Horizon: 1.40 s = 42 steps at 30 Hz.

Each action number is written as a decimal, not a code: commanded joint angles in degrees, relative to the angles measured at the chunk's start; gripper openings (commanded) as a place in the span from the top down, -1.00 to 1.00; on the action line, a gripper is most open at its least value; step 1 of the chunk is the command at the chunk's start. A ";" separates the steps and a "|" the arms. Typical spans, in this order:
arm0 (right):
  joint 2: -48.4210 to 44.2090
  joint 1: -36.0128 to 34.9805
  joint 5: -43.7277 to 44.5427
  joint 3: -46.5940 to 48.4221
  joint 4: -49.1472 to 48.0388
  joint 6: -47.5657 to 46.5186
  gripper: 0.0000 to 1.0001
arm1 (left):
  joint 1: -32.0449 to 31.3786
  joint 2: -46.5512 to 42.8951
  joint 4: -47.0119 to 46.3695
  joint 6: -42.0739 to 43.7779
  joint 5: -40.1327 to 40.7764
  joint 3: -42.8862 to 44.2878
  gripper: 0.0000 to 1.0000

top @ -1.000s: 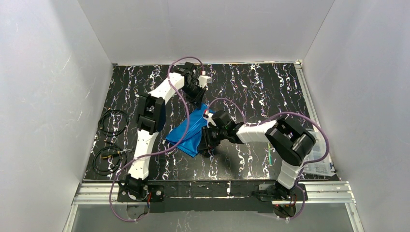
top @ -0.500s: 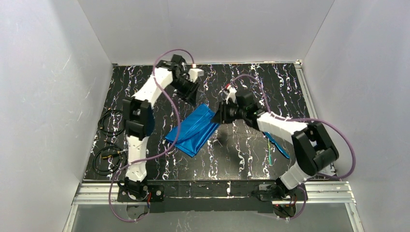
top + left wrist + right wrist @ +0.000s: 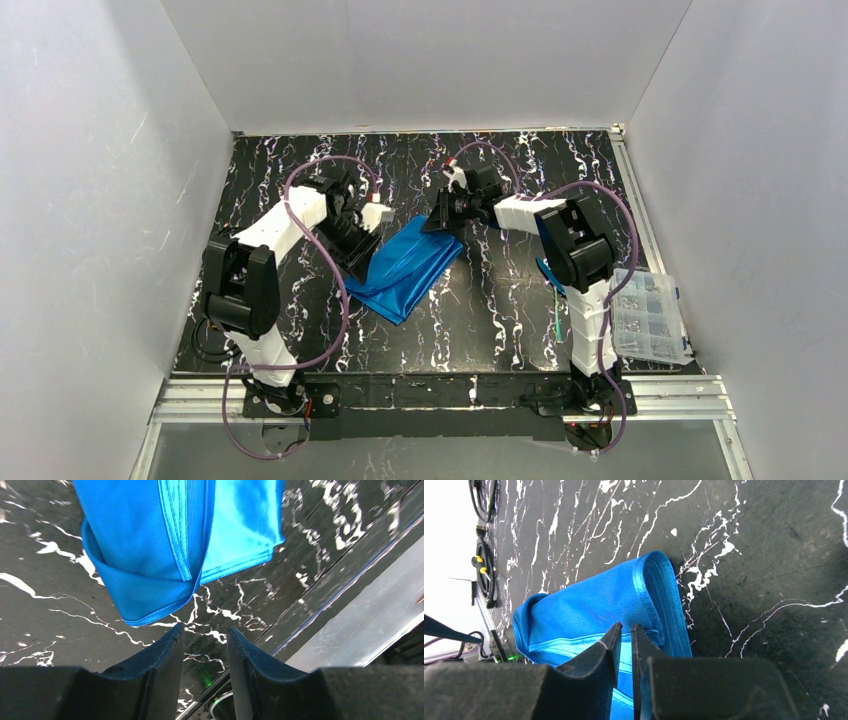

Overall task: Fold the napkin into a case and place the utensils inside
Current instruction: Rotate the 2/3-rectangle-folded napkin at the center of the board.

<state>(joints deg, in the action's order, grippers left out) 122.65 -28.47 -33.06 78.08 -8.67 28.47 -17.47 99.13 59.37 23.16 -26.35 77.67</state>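
the black marbled surface (image 3: 500, 330) fills mid frame in the top view. the napkin (image 3: 405, 268) lies at its centre, already a layered blue wedge, laid flat so the pocket holds its shape. our left hand (image 3: 205, 630) sits at the cloth's left edge, fingers a narrow gap apart w/ nothing btwn them, prob. placed to steady the rounded fold. our right hand (image 3: 626, 627) is over the wedge's upper-right corner, fingers almost together; we can't tell if it nips a layer or just presses the crease. the utensils (image 3: 557, 325) lie lower right, well apart from the cloth, just beside the right arm, not yet inside. we judge that's the step left.
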 commanded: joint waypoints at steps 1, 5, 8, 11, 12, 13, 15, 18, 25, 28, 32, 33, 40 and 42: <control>1.15 0.10 -2.71 3.13 0.82 -0.62 0.60 | -0.14 -4.01 -0.63 11.01 1.75 -5.55 0.33; 1.28 0.13 -2.18 0.60 0.81 -1.11 0.64 | -1.74 -7.56 -5.85 17.66 3.90 -10.54 0.36; -0.15 0.19 -0.24 -3.10 -0.34 -1.38 0.67 | -4.14 -7.37 -7.57 20.14 6.33 -11.84 0.39; -1.81 0.40 1.35 -7.05 -1.62 -0.89 0.68 | -5.61 -6.39 -9.70 21.33 8.75 -13.36 0.43; -2.34 0.47 1.73 -8.25 -2.34 -0.59 0.69 | -6.10 -6.19 -10.80 21.91 9.95 -14.03 0.44; -2.83 0.49 2.07 -9.42 -2.81 -0.19 0.69 | -6.26 -5.96 -12.06 22.49 11.07 -14.70 0.44; -4.21 0.50 3.08 -11.91 -3.78 0.36 0.71 | -6.55 -5.25 -13.57 23.94 12.73 -15.46 0.46; -6.72 0.68 5.14 -16.96 -5.75 1.48 0.72 | -6.53 -4.31 -14.67 25.63 14.02 -15.78 0.47; -16.45 -0.33 10.31 -32.54 -11.62 8.20 0.79 | -6.56 -5.34 -16.84 30.31 16.08 -14.77 0.51; -21.82 -2.52 14.50 -38.22 -11.32 11.04 0.77 | -6.57 -7.39 -16.43 33.78 15.42 -13.35 0.49; -27.15 -6.45 17.70 -42.20 -10.33 13.46 0.75 | -6.39 -13.25 -14.84 42.59 11.14 -14.18 0.32; -28.32 -7.26 18.15 -41.92 -8.79 13.04 0.74 | -6.36 -15.37 -14.30 45.52 9.77 -15.05 0.29; -37.47 -7.77 19.90 -33.31 8.36 6.95 0.68 | -6.36 -32.43 -11.23 68.64 -0.93 -28.74 0.16; -38.39 -7.83 18.30 -31.07 10.52 6.75 0.66 | -6.37 -35.70 -12.15 73.53 -2.91 -32.96 0.13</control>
<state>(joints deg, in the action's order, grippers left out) 88.38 -36.38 -15.31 40.62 -5.89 38.00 -23.75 67.61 43.99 80.97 -21.65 52.45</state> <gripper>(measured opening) 0.161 0.423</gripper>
